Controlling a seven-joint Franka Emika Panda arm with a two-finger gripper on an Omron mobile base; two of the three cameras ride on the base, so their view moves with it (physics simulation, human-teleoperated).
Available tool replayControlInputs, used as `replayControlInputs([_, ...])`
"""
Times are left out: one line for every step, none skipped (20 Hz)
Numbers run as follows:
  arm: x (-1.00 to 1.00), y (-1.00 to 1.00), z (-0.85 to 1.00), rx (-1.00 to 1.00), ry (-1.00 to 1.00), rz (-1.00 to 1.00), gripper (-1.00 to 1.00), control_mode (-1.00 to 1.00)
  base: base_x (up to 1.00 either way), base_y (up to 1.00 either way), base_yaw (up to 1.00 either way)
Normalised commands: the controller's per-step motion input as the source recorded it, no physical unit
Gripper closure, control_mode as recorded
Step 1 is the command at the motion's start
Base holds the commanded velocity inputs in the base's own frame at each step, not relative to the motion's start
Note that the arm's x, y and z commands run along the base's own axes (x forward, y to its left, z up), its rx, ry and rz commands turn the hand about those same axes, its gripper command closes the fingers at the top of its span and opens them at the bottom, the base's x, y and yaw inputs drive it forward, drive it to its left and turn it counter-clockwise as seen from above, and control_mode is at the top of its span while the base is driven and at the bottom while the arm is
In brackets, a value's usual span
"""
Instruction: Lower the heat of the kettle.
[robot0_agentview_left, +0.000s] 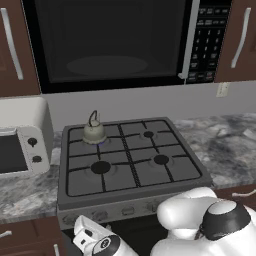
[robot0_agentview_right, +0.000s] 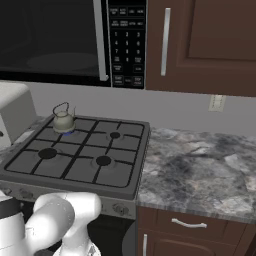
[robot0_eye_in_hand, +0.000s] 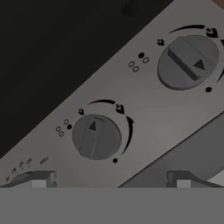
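Observation:
The small pale kettle with a dark wire handle stands on the stove's back-left burner, and a bit of blue flame shows at its base. My gripper is low in front of the stove's control panel, open, its fingertips wide apart with nothing between them. Straight ahead of it is a round grey knob with its pointer toward the view's top. A second knob sits at the upper right, turned to a different angle.
A toaster oven stands on the counter left of the stove. A microwave hangs above it. Marble counter stretches to the right, with drawers below. My arm's white links crowd the stove front.

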Motion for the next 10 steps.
replayControlInputs([0.00,-0.02,-0.12,0.04,-0.11,0.03,-1.00,-1.00,0.00,0.00,0.00])
replayControlInputs([0.00,-0.01,-0.11,0.04,-0.11,0.04,-1.00,-1.00,0.00,0.00,0.00])
replayControlInputs([0.06,0.00,-0.04,0.03,-0.09,0.04,-1.00,-1.00,0.00,0.00,0.00])
replayControlInputs([0.08,0.00,-0.02,0.03,-0.09,0.05,-1.00,-1.00,0.00,0.00,0.00])
replayControlInputs([0.11,0.00,0.00,0.05,-0.09,0.05,-1.00,-1.00,0.00,0.00,0.00])
replayControlInputs([0.12,0.00,0.00,0.05,-0.08,0.06,-1.00,-1.00,0.00,0.00,0.00])
replayControlInputs([0.13,0.00,0.00,0.05,-0.07,0.06,-1.00,-1.00,0.00,0.00,0.00])
replayControlInputs([0.14,0.00,0.00,0.05,-0.06,0.06,-1.00,-1.00,0.00,0.00,0.00])
replayControlInputs([0.17,0.00,0.00,0.05,-0.05,0.06,-1.00,-1.00,0.00,0.00,0.00])
replayControlInputs([0.17,0.00,0.00,0.06,-0.06,0.06,-1.00,-1.00,0.00,0.00,0.00])
